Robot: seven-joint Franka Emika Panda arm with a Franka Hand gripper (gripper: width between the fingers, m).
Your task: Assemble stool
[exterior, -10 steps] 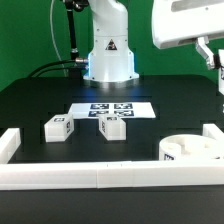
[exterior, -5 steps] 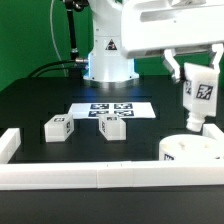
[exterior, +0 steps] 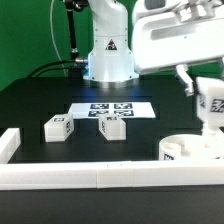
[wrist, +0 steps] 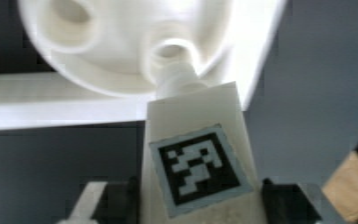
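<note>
The desk carries the seat at 4 o'clock in the exterior view. The end effector is closed around one leg, upright at the seat's 1 o'clock. A second leg and a third leg lie toward 9 o'clock.

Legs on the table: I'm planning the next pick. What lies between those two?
Only bare table between one leg and the other leg, per the exterior view.
</note>
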